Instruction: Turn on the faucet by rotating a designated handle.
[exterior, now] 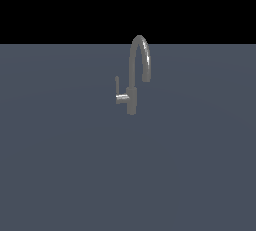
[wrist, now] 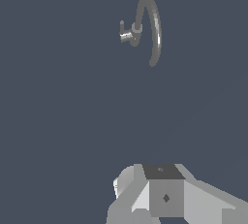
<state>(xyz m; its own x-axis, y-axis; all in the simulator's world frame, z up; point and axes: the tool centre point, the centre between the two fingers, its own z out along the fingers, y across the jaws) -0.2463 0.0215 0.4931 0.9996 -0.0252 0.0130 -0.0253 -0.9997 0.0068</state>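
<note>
the faucet [exterior: 134, 75] is seen standing alone on a flat grey surface [exterior: 60, 175] in the exterior view, its arched spout curving over toward the exterior view's right. the handle [exterior: 119, 94] projects from the short body toward the exterior view's left, a stub ending in a thin rod that points upward. nothing is touching it.

no arm is seen in the exterior view. in the wrist view, only a blocky white-and-grey part of the robot arm [wrist: 164, 196] is shown at the edge of the picture, and the fingertips are not visible, so it cannot be told how far the gripper is opened or whether anything is held. the faucet [wrist: 147, 26] and the handle [wrist: 126, 33] are shown well apart from that part.

the task is judged to be at its very start: the handle has not been reached, no contact has been made, and no rotation can be confirmed. the approach, the engaging of the rod and the turning are all left to be done.
</note>
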